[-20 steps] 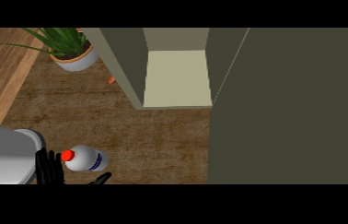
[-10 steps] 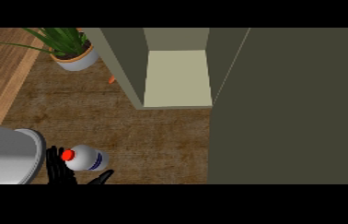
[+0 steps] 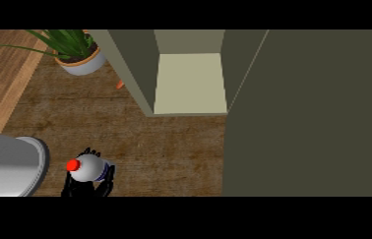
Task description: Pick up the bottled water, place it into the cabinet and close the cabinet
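while the bottled water [image 3: 88,167] stands low at the left of the head view, on the brown counter [image 3: 167,144], a black hand [image 3: 85,188] is curled round its lower part and pinches it from both sides; only dark fingers show past the white body and the red cap. which hand it is i cannot tell for sure, because its forearm is hidden; it comes from the lower left, so i take it as the left hand. the right hand is not in view.

my worry is that the bottle may slip or tilt when it is lifted, because the fingers seem to hold it low while the top is free. the way to the cabinet [image 3: 190,80] is also long, up and to the right, and the pale shelf is narrow between its walls, so the bottle could knock the front edge.

the open cabinet door [image 3: 298,115] covers the right side, and it could be struck by the arm. a grey round object [image 3: 20,165] lies just beside the bottle at the left edge. a potted plant [image 3: 73,53] stands well apart, near the cabinet's left wall, with something small and orange [image 3: 120,85] beside it.
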